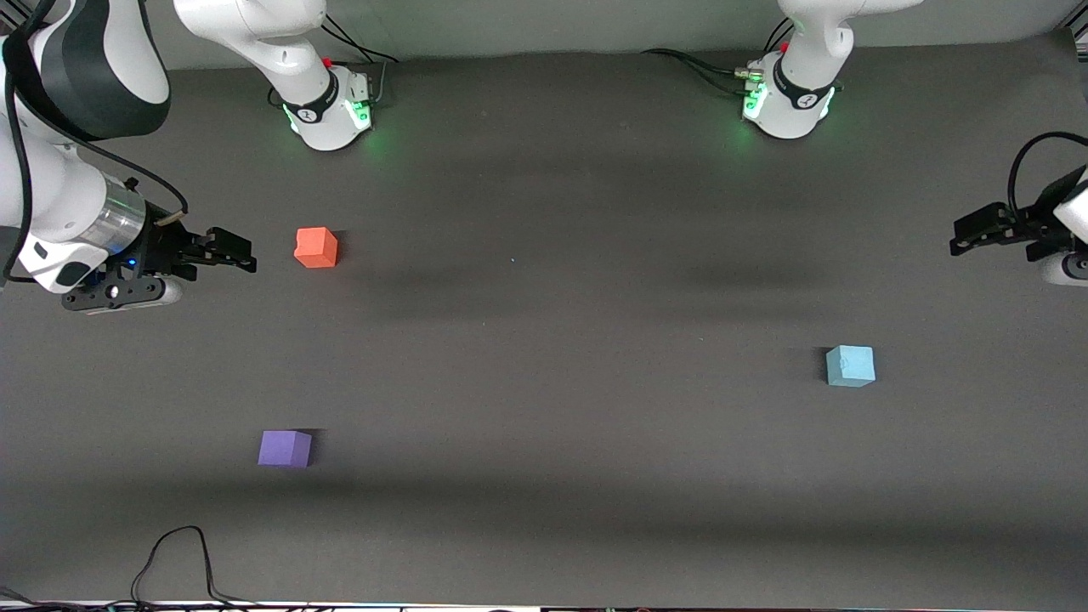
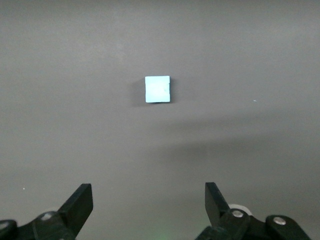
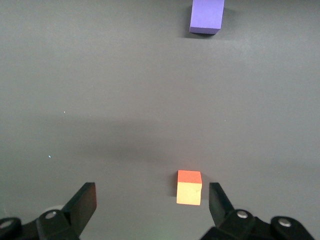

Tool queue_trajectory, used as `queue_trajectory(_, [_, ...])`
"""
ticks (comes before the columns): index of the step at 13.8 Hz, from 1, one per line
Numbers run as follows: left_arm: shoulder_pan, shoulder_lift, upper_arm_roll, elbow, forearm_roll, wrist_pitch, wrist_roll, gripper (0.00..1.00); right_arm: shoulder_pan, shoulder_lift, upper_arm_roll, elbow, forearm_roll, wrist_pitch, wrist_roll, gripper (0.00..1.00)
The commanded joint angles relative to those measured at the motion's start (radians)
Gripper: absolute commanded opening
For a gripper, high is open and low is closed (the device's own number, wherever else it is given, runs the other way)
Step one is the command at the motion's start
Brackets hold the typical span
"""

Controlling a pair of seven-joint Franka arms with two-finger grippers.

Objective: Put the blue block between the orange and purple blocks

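Observation:
The light blue block (image 1: 850, 365) (image 2: 157, 89) sits alone on the dark mat toward the left arm's end of the table. The orange block (image 1: 316, 247) (image 3: 189, 187) and the purple block (image 1: 285, 448) (image 3: 206, 16) lie toward the right arm's end, well apart, the purple one nearer the front camera. My right gripper (image 1: 240, 253) (image 3: 151, 195) hangs open over the mat beside the orange block, holding nothing. My left gripper (image 1: 956, 238) (image 2: 148, 195) is open and empty over the mat at the left arm's end, apart from the blue block.
The two arm bases (image 1: 327, 110) (image 1: 786, 102) stand along the table edge farthest from the front camera. A black cable (image 1: 170, 561) loops onto the mat at the edge nearest that camera, near the purple block.

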Motion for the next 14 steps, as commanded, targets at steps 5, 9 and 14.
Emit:
queue_trajectory(5, [-0.009,0.048,-0.007,-0.275,-0.005,0.38,0.028,1.0,0.011,0.006,-0.007,0.01,-0.012,0.007,-0.012,1.0])
queue_trajectory(9, [-0.025,0.249,-0.011,-0.28,-0.001,0.588,0.028,1.0,0.009,0.002,-0.01,0.012,-0.012,0.005,-0.021,1.0])
queue_trajectory(14, [-0.031,0.4,-0.011,-0.28,0.001,0.764,0.028,1.0,0.009,0.003,-0.01,0.012,-0.012,0.004,-0.021,1.0])
